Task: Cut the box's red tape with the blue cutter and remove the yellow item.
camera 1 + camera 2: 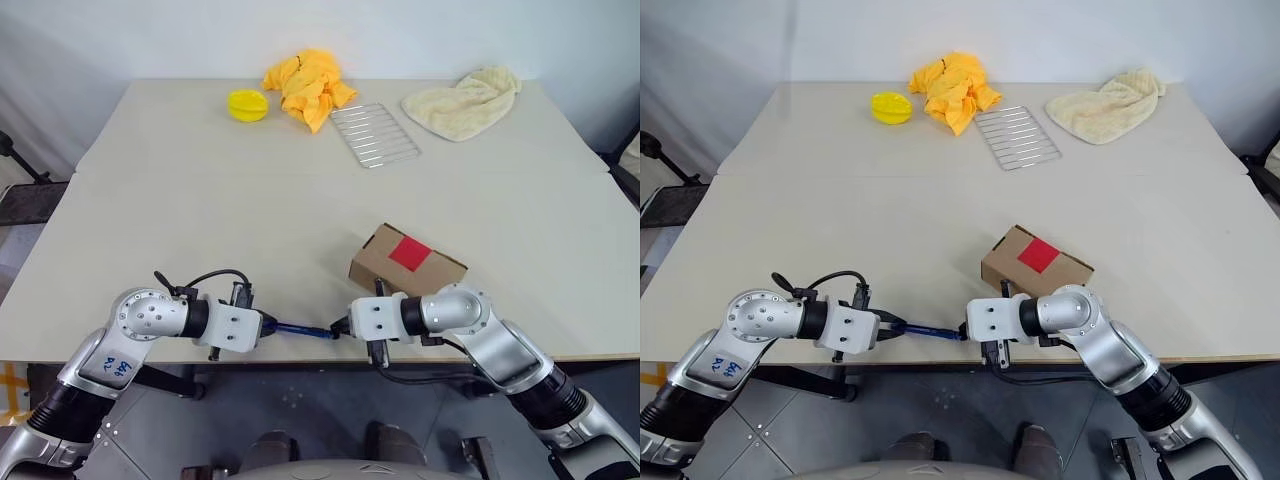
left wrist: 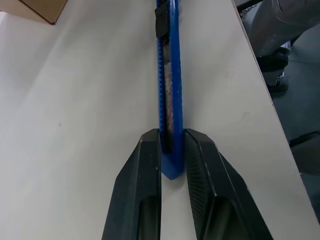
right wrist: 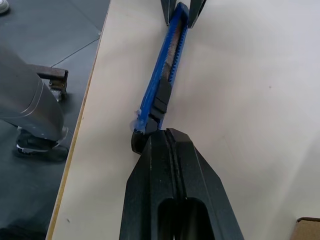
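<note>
The left pincer (image 2: 172, 150) pinched the blade end of the blue cutter (image 2: 168, 85), which lay flat along the near edge of the surface (image 1: 200, 200), while the right pincer (image 3: 167, 134), its fingers pressed together, sat against the cutter's opposite tip, apparently nudging the slider or butt end. The chief risk here looked to be the edge itself: the cutter ran so near the lip that a sideways shove from the shut right pincer could tip it off to the floor, and the left grip held only the last bit of the blade end, so a push along the shaft might twist it loose. If the blade was not extended, the tape would not be cut; if it came out too far, it might snap or gouge the surface. The cutter was a slim blue snap-off knife with a ridged track and a dark slider near its far end. The box (image 1: 405, 262), brown cardboard and closed, lay just beyond the right pincer with the red tape (image 1: 409, 253) a bright square on its top, uncut. The yellow item could not be made out, presumably inside the box.
</note>
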Controlling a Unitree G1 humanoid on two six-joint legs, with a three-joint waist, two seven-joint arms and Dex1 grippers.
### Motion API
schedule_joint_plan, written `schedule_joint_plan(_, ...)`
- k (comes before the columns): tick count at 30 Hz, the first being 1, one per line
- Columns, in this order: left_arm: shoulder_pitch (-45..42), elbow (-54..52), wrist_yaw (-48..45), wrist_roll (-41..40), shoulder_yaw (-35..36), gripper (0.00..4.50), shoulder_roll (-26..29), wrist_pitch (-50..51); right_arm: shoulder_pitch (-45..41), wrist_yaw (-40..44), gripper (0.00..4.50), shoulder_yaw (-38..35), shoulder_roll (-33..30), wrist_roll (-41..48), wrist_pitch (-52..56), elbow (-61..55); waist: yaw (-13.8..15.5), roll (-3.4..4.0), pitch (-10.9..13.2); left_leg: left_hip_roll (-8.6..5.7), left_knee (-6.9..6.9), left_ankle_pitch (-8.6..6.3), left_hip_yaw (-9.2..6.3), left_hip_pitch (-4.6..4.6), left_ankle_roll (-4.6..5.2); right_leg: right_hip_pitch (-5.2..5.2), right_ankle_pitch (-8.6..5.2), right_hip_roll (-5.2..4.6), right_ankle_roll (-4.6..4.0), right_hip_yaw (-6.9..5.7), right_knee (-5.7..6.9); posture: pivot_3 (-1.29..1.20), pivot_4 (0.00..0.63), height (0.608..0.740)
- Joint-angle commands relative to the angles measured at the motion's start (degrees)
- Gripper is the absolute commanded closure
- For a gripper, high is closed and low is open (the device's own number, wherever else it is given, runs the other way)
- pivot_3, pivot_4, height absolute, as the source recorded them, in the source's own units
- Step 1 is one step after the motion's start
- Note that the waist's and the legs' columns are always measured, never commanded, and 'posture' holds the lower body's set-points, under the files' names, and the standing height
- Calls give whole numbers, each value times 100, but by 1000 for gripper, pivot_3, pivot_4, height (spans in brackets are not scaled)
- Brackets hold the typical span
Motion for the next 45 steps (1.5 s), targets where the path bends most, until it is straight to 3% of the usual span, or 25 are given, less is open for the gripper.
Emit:
schedule_joint_plan(1, 255, 27, -125, 208, -347, 3716, 13, 76, 53, 69, 4474, 78, -1, -40, -114, -35, 1, 0, 0, 0, 0, 0, 0, 0, 0, 0, 0, 0, 0, 0, 0, 0, 150, 740)
schedule_joint_plan(23, 324, -95, -158, 183, -372, 3716, 11, 287, -26, -12, 4474, -102, 0, -40, 111, -521, 1, 0, 0, 0, -1, 0, -1, -1, 0, 0, 0, 0, 0, -1, 0, 0, 150, 740)
schedule_joint_plan(33, 409, -381, -318, -567, -440, 3716, -263, 1818, 168, 11, 4474, -165, -47, 18, 327, -723, 15, 3, -1, 0, 1, 0, -1, 0, 0, 1, 0, 0, 0, 0, 0, 0, 150, 740)
schedule_joint_plan(45, 365, -375, -494, -525, -616, 3716, -199, 1990, 198, -66, 4474, -250, -142, 38, 459, -805, 9, 3, -1, 0, 0, 0, -1, 0, 0, 1, 0, 0, 0, 0, -1, 0, 150, 740)
